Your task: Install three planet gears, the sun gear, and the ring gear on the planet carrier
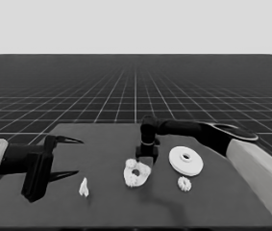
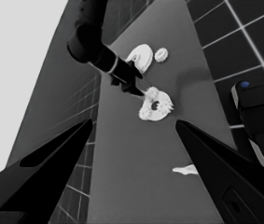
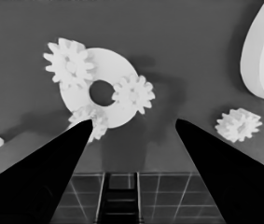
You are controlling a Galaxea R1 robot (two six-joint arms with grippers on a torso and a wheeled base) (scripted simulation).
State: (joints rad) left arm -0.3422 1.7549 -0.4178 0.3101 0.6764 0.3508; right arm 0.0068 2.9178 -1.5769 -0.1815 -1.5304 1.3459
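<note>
Right wrist view shows the flat white washer-like smaller round part [image 3: 104, 93] carrying three small white toothed gears [image 3: 133, 94]. A fourth loose gear [image 3: 238, 124] lies beside it, toward the thick white larger round part [image 3: 262, 56]. Directly above the smaller part hangs the right gripper [image 1: 146, 153], fingers apart, empty. The left gripper [image 1: 63, 156] waits well off, open.

Your dark surface [image 1: 222, 202] carries the smaller round part [image 1: 136, 173], larger round part [image 1: 186, 160], one loose gear [image 1: 184, 184], and a thin white piece [image 1: 83, 187].
</note>
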